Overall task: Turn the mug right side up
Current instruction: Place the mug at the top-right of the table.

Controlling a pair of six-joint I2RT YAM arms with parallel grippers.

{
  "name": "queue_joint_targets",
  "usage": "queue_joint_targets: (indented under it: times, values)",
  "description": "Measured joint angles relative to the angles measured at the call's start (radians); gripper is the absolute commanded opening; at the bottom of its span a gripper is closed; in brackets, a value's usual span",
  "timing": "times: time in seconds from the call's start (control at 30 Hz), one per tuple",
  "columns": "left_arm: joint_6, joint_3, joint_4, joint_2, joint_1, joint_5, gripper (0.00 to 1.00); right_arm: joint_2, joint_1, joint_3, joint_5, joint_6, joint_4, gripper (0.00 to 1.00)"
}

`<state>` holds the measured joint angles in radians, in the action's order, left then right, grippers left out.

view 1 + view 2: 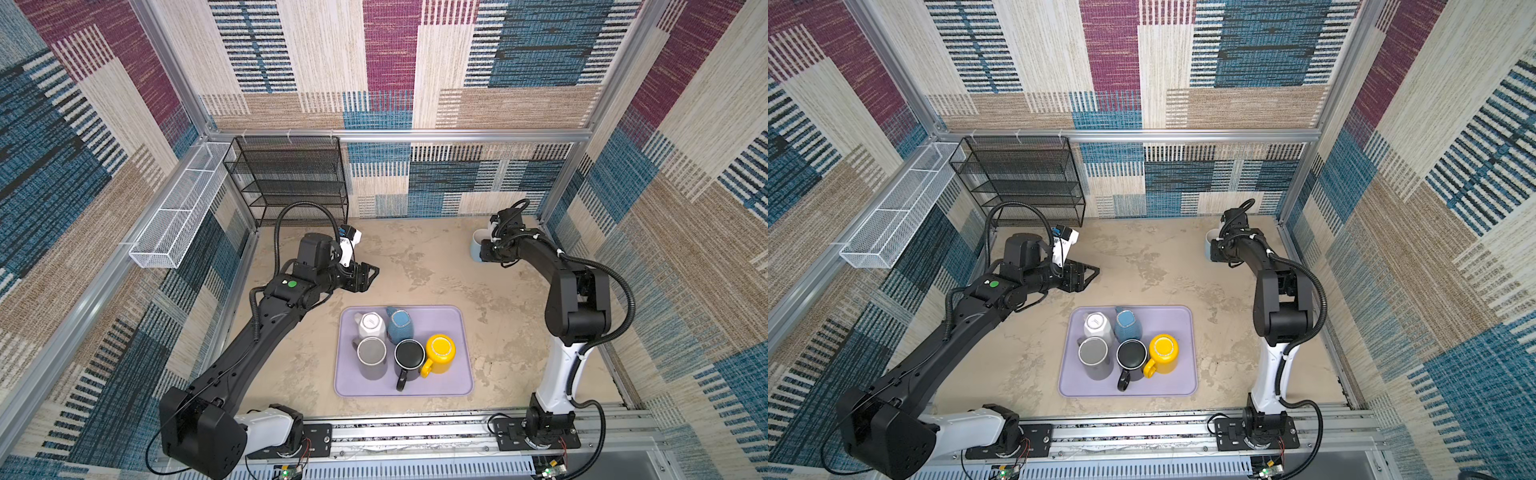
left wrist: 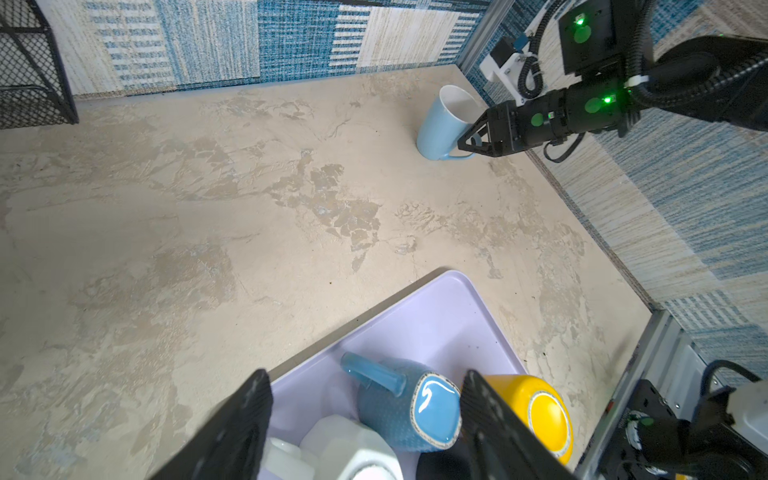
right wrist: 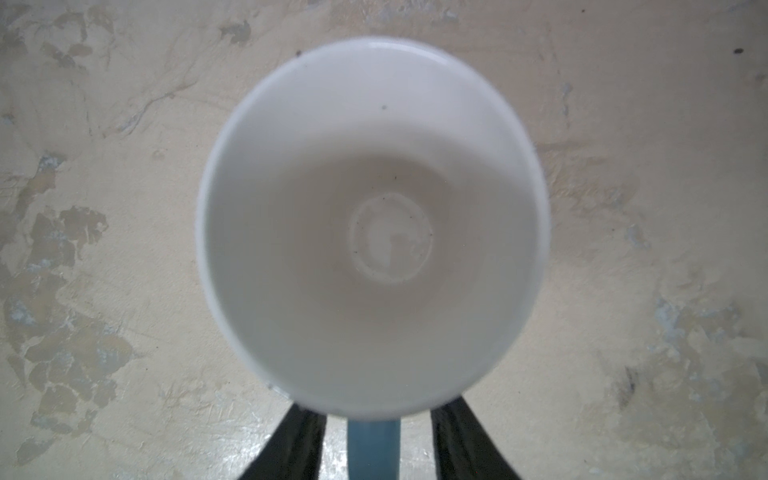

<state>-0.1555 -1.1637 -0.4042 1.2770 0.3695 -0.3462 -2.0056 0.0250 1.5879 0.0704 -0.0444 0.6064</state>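
Note:
The light blue mug (image 1: 477, 246) (image 1: 1209, 244) stands upright near the table's far right corner, its white inside (image 3: 374, 199) facing up. My right gripper (image 1: 484, 252) (image 2: 467, 143) (image 3: 377, 411) is open and straddles the mug's handle (image 3: 374, 451). A gap shows on each side between the fingers (image 3: 303, 440) and the handle. My left gripper (image 1: 368, 277) (image 1: 1090, 276) (image 2: 365, 376) is open and holds nothing. It hangs above the table just beyond the far left corner of the tray.
A lilac tray (image 1: 453, 318) (image 1: 1183, 321) (image 2: 436, 316) at the front centre holds several mugs: white (image 1: 371, 324), textured blue (image 1: 400, 323), grey (image 1: 371, 353), black (image 1: 409, 355), yellow (image 1: 440, 351). A black wire shelf (image 1: 291, 178) stands at the back left and a white wire basket (image 1: 178, 212) hangs on the left wall.

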Motion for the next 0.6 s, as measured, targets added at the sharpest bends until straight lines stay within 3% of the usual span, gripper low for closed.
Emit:
queue_joint_targets:
  times: [0.1, 0.6]
  values:
    - [-0.001, -0.007, 0.003, 0.006, 0.0, 0.0, 0.73, 0.015, 0.0, 0.0, 0.0, 0.0, 0.0, 0.64]
    - [-0.007, 0.009, -0.01, -0.018, 0.0, -0.001, 0.7, 0.246, -0.003, -0.129, 0.07, 0.0, -0.072, 0.72]
